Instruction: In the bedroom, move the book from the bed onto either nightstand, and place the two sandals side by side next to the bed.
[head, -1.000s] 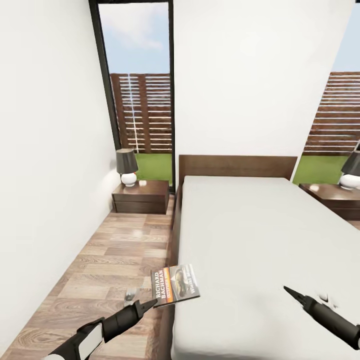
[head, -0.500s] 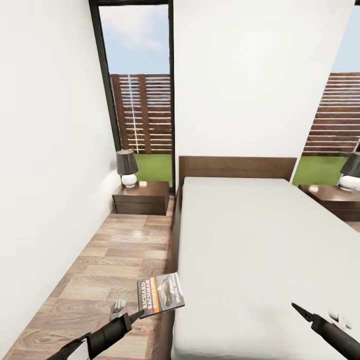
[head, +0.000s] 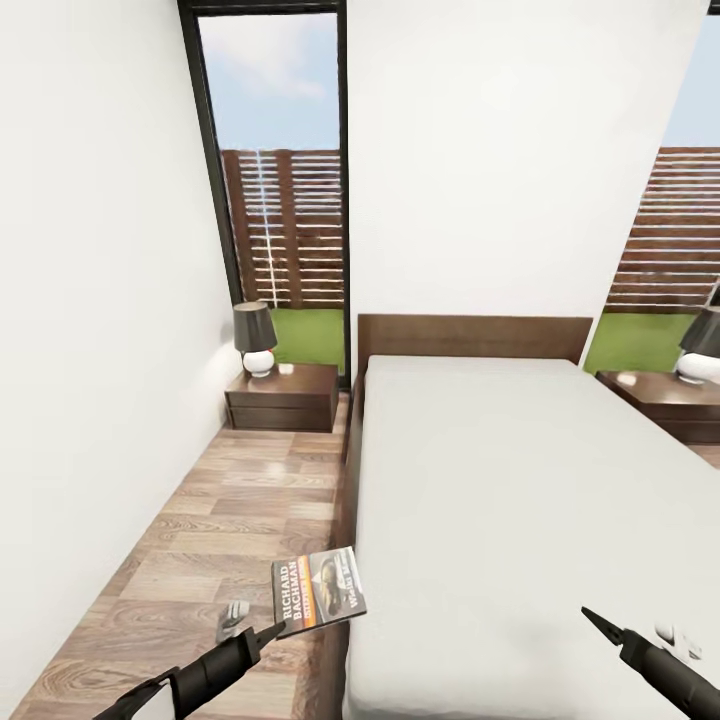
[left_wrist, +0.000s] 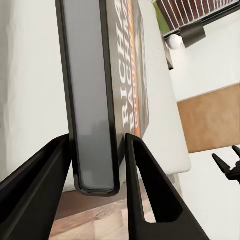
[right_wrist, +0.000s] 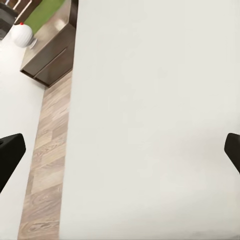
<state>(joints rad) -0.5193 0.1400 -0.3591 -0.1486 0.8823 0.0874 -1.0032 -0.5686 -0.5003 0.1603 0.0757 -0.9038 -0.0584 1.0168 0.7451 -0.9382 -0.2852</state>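
Gripping the book (head: 320, 591) by its lower edge, the left gripper (head: 277, 630) holds it in the air over the floor (head: 230, 510), just off the bed's (head: 520, 500) left side near its foot. The head view gives the cover face-on, with white lettering on a dark band and an orange stripe. The left wrist view shows instead the book's (left_wrist: 95, 100) grey edge standing between the two black fingers (left_wrist: 145, 190), which press it from both sides; past it lie the mattress and a lamp. The right gripper (head: 597, 622) hovers over the bed near its foot, on the right side. In the head view its tip looks like a single dark point, but the right wrist view has its fingers (right_wrist: 10, 155) wide apart at the frame's edges, with bare mattress between them. The nightstand (head: 283, 395) with a dark-shaded lamp (head: 255, 338) stands left of the headboard; a second nightstand (head: 665, 400) stands to its right.
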